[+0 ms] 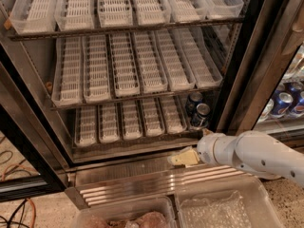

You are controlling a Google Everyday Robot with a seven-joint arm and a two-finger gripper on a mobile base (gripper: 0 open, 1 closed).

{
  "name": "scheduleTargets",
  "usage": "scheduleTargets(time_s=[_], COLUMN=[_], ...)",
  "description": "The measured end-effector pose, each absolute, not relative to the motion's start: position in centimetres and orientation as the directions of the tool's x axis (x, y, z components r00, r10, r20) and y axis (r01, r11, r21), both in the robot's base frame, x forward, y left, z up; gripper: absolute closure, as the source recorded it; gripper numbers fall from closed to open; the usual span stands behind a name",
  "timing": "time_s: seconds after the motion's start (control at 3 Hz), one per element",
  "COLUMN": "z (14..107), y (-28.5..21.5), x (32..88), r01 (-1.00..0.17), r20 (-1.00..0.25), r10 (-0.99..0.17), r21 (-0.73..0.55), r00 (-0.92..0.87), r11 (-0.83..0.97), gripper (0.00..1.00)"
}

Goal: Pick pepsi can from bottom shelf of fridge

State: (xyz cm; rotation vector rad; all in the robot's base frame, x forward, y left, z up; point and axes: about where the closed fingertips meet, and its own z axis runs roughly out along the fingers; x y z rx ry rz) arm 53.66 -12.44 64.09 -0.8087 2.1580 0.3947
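Observation:
Two small dark blue pepsi cans with silver tops stand at the right end of the bottom shelf [128,144] of the fridge [237,65]: a front one [201,116] and one behind it [194,101]. My gripper [183,157] is on a white arm that reaches in from the right. It hangs over the ribbed steel base [142,182], below and slightly left of the front can, apart from it. Nothing shows in it.
Rows of white slotted trays [128,65] fill the upper racks. Brighter blue cans [282,103] sit behind the glass door at right. The black door frame [247,80] stands just right of the cans. Clear plastic bins [223,208] lie below the base.

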Motion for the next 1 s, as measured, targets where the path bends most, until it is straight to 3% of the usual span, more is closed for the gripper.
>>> scheduleTargets(time_s=[0.67,1.0], z=[55.7,56.5], y=[-12.8,-9.5], x=[55.1,54.0], r01=[-0.523,-0.52], r20=[-0.787,-0.836], r10=[-0.216,-0.208], r21=[0.154,0.105], r00=[-0.579,-0.508], r11=[0.838,0.848], gripper=[0.0,0.0])
